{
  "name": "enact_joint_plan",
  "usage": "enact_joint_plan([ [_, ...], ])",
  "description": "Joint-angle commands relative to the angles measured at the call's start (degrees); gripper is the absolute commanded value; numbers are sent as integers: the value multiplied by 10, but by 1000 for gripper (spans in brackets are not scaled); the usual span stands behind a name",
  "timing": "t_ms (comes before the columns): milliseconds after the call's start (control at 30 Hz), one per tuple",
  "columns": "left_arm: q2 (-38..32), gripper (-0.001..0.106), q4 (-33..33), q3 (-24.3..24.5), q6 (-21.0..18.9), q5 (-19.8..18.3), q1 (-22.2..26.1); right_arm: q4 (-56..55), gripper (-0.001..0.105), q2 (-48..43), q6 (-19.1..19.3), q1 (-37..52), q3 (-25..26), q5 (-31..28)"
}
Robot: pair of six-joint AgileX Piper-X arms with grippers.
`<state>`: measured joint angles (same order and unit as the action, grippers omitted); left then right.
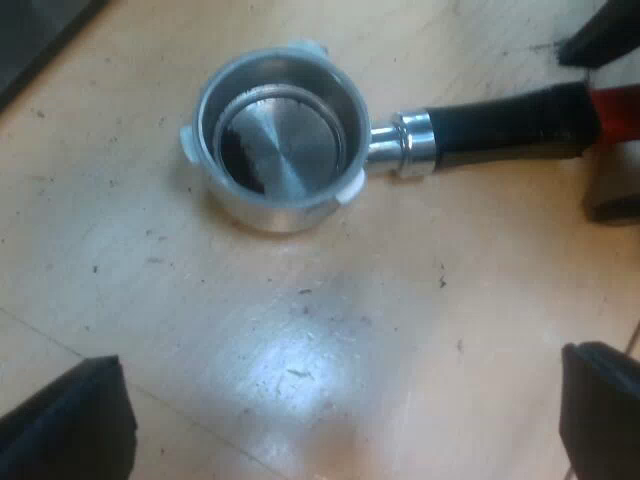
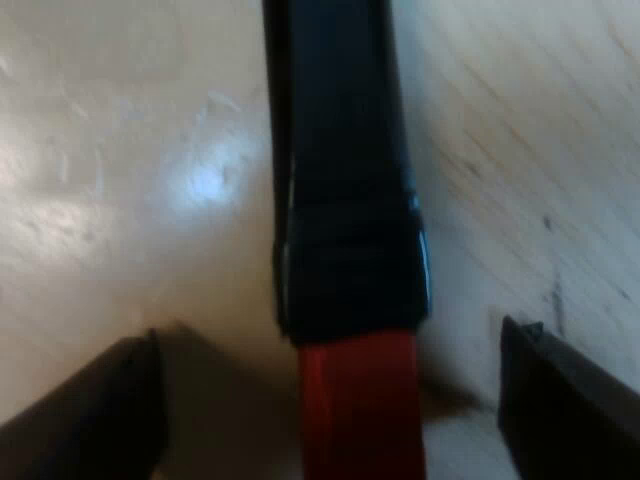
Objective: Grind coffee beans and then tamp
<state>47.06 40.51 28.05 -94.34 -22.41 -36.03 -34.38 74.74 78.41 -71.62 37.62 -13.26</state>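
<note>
the holder [image 1: 275, 135] lies loose on the wooden tabletop [image 1: 300, 330]. its round metal bowl sits upright with the mouth open upward, and the shiny floor inside is dark along one side. the long axis runs flat along the tabletop: the handle [image 1: 500, 120] leaves the bowl's side through a metal collar and stretches straight away from it, dark for most of its length and finishing in the red end [image 2: 360, 400]. the left end effector [image 1: 345, 365] hovers over bare wood near the bowl, fingers wide apart with nothing between them. the right end effector [image 2: 330, 340] is at the far tip of the handle, fingers apart, one on each side of the red end. a strip of wood shows between each finger and the handle, so it is not clamped. bare tabletop, dotted with small dark specks, lies all around the bowl and along both sides of the handle. a dark edge [image 1: 30, 40] borders the wood beyond the bowl, on the side away from the handle; i cannot tell what it is.
</note>
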Motion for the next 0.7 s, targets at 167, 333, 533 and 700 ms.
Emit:
enact_joint_plan([
  [167,-37,89,26,25,-5,20,-2,-138,91,-6,-2,1,58,-24],
  [333,-107,89,113,68,-7,97,0,-159,103,-56,4,0,111,-24],
  [533,-144,89,170,115,-37,116,15,-124,102,-131,47,-16,134,-24],
  [700,-147,89,224,150,-44,128,56,-63,102,-176,71,-77,133,-70],
])
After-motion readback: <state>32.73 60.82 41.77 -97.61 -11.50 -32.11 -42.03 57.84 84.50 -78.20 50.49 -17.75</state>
